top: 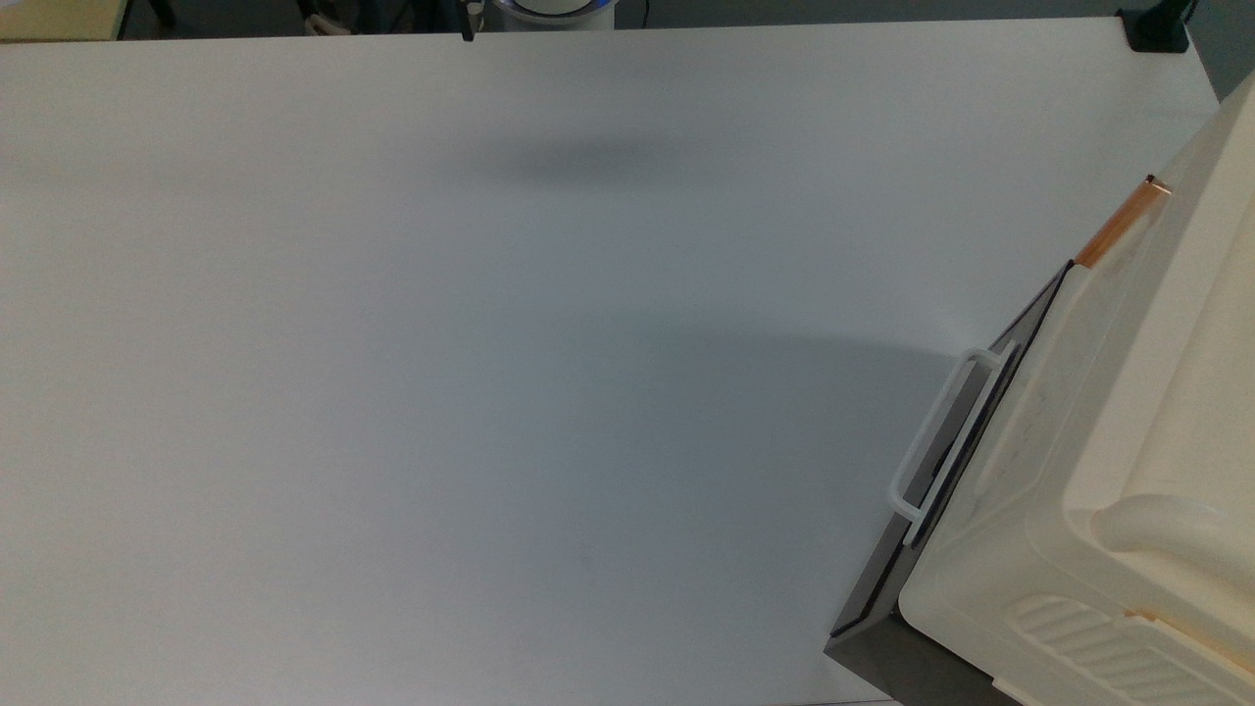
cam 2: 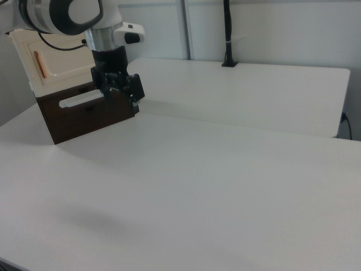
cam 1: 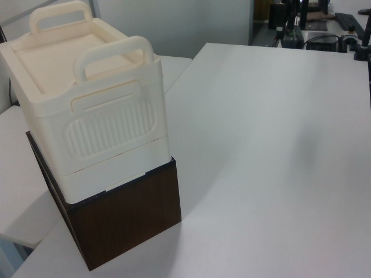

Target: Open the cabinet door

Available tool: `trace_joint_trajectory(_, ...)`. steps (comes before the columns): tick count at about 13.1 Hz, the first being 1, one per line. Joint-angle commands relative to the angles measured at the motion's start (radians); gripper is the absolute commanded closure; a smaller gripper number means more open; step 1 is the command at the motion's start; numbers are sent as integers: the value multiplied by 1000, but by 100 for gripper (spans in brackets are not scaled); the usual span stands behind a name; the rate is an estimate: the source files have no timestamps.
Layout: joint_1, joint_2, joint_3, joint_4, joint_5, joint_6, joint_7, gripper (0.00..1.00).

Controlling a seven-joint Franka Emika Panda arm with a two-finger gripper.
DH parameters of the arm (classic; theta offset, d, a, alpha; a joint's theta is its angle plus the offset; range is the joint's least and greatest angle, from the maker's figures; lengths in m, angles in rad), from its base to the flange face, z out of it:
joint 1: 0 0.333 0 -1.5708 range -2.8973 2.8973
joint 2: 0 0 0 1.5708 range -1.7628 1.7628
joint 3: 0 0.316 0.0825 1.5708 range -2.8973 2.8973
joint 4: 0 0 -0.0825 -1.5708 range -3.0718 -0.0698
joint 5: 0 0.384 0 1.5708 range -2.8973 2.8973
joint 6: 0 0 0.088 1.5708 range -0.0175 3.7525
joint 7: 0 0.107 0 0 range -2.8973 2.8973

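The cabinet door (cam 2: 59, 59) is a cream panel with a recessed rounded rectangle, lying flush with the front of the cream box. Its copper-orange handle (cam 2: 38, 63) stands upright at the right view's left end of the panel. From above, the same handle (top: 1123, 224) shows as a short copper bar at the box's front edge. My gripper (cam 2: 119, 89) hangs on the white arm in front of the cabinet's right part in the right view, well to the right of the copper handle. It is well away from the cabinet.
Below the cream box sits a dark brown box (cam 1: 127, 220) whose dark grey panel (top: 980, 412) carries a white loop handle (top: 939, 436) (cam 2: 82, 100). The white table (top: 441, 392) stretches wide. A black post (cam 2: 227, 34) is clamped at the table's far edge.
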Motion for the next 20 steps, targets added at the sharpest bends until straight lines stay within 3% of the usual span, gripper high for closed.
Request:
trace_joint_trajectory(1,42,-11,-21,-5,-24,-5,18,0)
trace_joint_trajectory(11,58,-11,-18,-5,-28,-11,-3,0)
trace_joint_trajectory(16,179,109,-28,64,-22,0,-30,0)
trace_joint_trajectory(20,314,210,-31,164,-8,128,-190,0)
